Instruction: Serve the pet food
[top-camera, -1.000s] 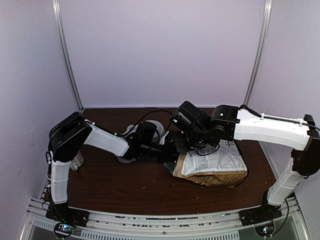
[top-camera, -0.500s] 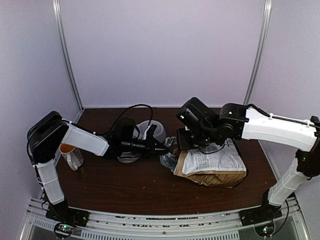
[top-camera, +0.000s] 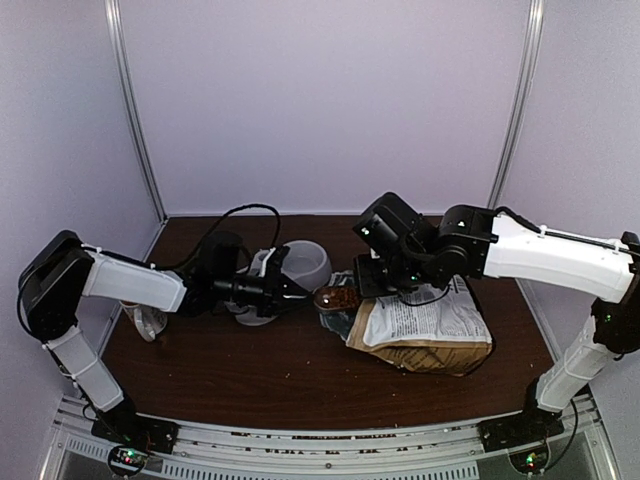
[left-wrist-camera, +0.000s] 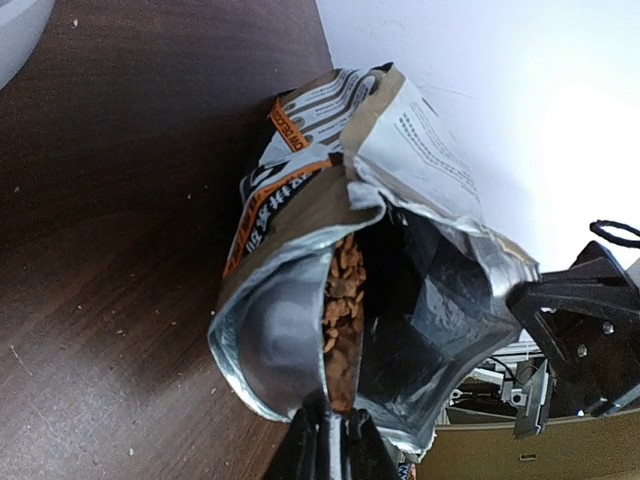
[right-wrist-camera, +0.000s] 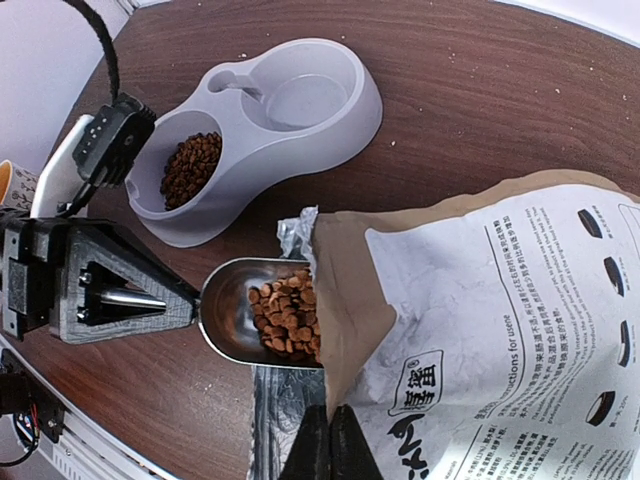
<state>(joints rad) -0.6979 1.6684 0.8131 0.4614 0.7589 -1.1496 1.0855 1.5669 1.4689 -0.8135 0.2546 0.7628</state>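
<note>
Right wrist: bag overlaps scoop, kibble; bowl near.

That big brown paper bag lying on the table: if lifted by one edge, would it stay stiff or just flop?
Probably flop: the bag lies slumped on the table, its foil-lined mouth crumpled and creased. It looks fairly full, so likely heavy for thin walls. Tilted carelessly, kibble could pour from the open mouth.

Grey 2-well bowl sat on brown table, just beside metal scoop. Cup stood near table's left edge.
</note>
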